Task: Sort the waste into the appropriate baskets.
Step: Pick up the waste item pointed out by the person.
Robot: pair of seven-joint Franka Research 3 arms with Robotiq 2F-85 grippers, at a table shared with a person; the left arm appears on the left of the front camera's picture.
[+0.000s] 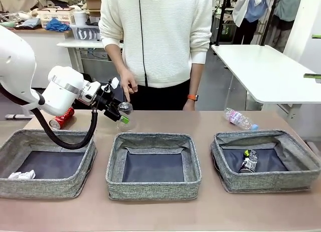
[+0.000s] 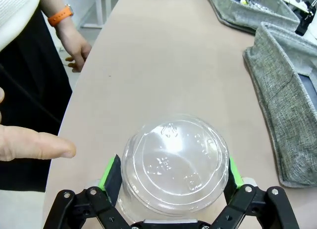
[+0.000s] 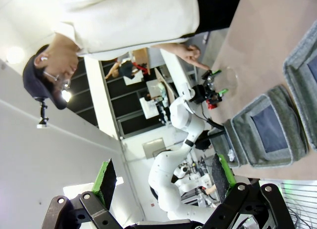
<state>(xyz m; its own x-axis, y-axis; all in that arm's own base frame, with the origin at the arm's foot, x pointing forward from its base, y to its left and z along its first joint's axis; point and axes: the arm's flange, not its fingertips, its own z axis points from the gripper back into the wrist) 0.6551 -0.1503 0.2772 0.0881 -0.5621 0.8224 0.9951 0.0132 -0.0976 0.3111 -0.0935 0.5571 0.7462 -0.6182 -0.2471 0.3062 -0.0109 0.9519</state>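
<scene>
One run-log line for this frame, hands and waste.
left hand open, straddling clear plastic cup | right hand open, empty | dark crushed can in right basket

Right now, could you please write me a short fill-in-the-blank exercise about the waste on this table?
1. The clear bottle lying on the table has a ____ cap.
2. The crushed can behind the left basket is ____.
3. The dark crushed can lies in the basket on the robot's ____ side.
4. The clear plastic cup sits ____ the two fingers of the robot's left hand.
Missing words: blue, red, right, between.
</scene>
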